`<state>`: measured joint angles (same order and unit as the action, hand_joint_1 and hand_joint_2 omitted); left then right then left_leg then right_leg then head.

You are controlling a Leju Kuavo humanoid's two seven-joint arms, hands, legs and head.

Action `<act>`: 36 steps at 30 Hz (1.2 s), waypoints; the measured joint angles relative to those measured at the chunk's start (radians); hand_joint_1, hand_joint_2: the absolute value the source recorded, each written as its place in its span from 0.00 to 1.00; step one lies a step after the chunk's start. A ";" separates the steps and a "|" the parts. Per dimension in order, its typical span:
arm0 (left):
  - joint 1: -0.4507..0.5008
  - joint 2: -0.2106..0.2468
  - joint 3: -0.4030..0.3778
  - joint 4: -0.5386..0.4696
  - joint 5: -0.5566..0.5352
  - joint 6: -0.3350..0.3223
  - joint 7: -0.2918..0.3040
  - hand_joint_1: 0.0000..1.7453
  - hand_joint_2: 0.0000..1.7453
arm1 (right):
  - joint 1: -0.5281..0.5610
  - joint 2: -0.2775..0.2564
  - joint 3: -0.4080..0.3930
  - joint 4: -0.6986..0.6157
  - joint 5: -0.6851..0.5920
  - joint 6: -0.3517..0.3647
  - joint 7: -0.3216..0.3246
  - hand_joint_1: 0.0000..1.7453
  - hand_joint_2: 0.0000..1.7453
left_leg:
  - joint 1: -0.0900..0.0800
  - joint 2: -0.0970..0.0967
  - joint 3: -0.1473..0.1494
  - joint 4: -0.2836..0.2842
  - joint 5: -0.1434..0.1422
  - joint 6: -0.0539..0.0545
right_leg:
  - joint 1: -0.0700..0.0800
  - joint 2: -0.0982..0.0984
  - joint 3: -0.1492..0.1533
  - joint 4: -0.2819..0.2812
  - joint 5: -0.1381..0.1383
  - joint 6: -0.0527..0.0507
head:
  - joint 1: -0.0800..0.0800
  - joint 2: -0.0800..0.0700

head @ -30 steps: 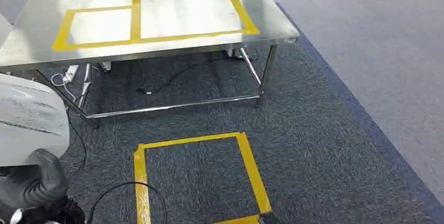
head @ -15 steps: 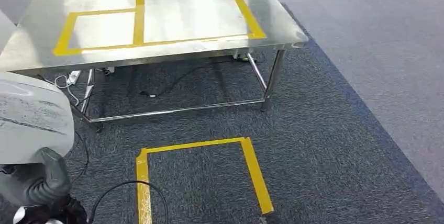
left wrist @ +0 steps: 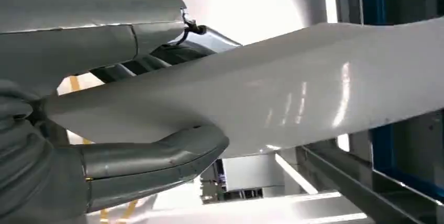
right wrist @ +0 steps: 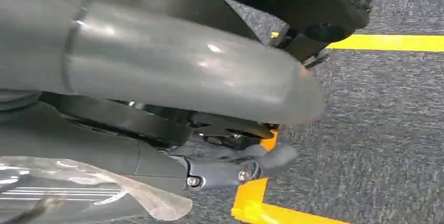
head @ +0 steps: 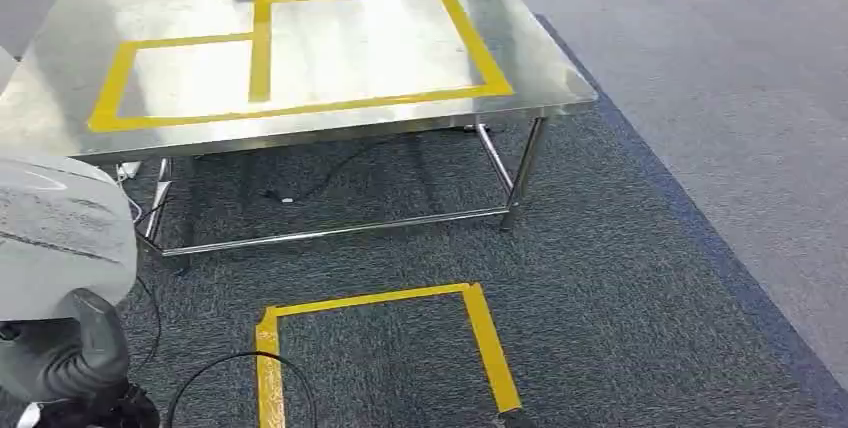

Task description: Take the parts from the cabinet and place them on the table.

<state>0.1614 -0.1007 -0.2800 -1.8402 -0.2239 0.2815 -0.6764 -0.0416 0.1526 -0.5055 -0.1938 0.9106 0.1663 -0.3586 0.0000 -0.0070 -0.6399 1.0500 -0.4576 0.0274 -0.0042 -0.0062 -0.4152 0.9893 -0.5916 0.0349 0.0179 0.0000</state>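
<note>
Fingers of the left hand (left wrist: pixel 125 166) clamp a white glossy part (left wrist: pixel 293 98), thumb along one face and the darker fingers on the other; in the head view that part (head: pixel 55 238) sits low at the robot's left side, carried well short of the table (head: pixel 560 78). Whether the right hand (right wrist: pixel 173 72) is wide or closed I cannot tell; its wrist view looks past a thick grey thumb to carpet and yellow tape (right wrist: pixel 387 42). Over the last second the whole head picture has slid: the table shows more of its far edge and the taped floor square (head: pixel 380 348) lies lower, so the camera has shifted, not the things. I judge the robot is walking up to the table with the part, placing not yet begun. The left arm is bent, holding its load close; the right hangs down toward the floor
</note>
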 joint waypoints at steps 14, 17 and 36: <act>0.004 -0.004 0.003 0.000 -0.002 -0.010 0.000 1.00 1.00 | -0.001 -0.001 -0.010 0.004 -0.006 0.000 -0.008 0.00 0.00 | -0.004 -0.011 0.187 -0.026 -0.147 0.002 | 0.016 0.002 -0.207 0.067 0.100 -0.024 | 0.009 0.000; 0.004 -0.004 0.003 0.000 -0.004 -0.010 0.000 1.00 1.00 | 0.001 0.000 -0.011 0.004 -0.007 -0.001 -0.006 0.00 0.00 | -0.006 -0.008 0.205 0.026 -0.133 -0.011 | 0.005 0.004 -0.159 0.043 0.094 -0.039 | 0.010 0.000; 0.007 0.000 0.003 -0.003 -0.008 -0.010 0.000 1.00 1.00 | 0.001 0.000 -0.022 0.004 -0.002 -0.001 -0.004 0.00 0.00 | 0.003 0.002 0.070 -0.003 -0.050 0.024 | -0.004 0.005 -0.214 0.292 -0.067 0.021 | 0.003 0.000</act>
<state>0.1689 -0.1007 -0.2766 -1.8429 -0.2316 0.2716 -0.6760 -0.0406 0.1522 -0.5272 -0.1900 0.9087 0.1656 -0.3628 0.0029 -0.0052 -0.5700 1.0474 -0.5081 0.0511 -0.0086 -0.0011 -0.6292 1.2818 -0.6588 0.0561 0.0210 0.0000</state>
